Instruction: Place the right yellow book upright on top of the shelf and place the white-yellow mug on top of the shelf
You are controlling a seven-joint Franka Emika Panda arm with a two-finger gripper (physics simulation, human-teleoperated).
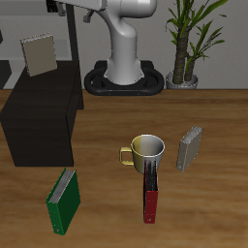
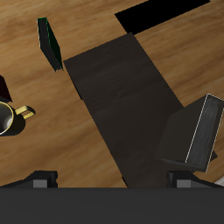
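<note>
Over by the shelf (image 1: 39, 131), the right yellow book (image 1: 39, 53) shows a bit tilted above the flat top's back part. I honestly can't tell if it's resting on the top or not. From the wrist cam, the gripper (image 2: 114, 178) has its jaws spread wide with nothing between them, and that book sits just beside one finger. The white-yellow mug (image 1: 145, 150) is on the table, well apart from the shelf, right behind the red-and-black book (image 1: 152, 194). The other yellow book (image 1: 189, 148) stands near the mug, and the green book (image 1: 63, 201) stands near the front edge.
</note>
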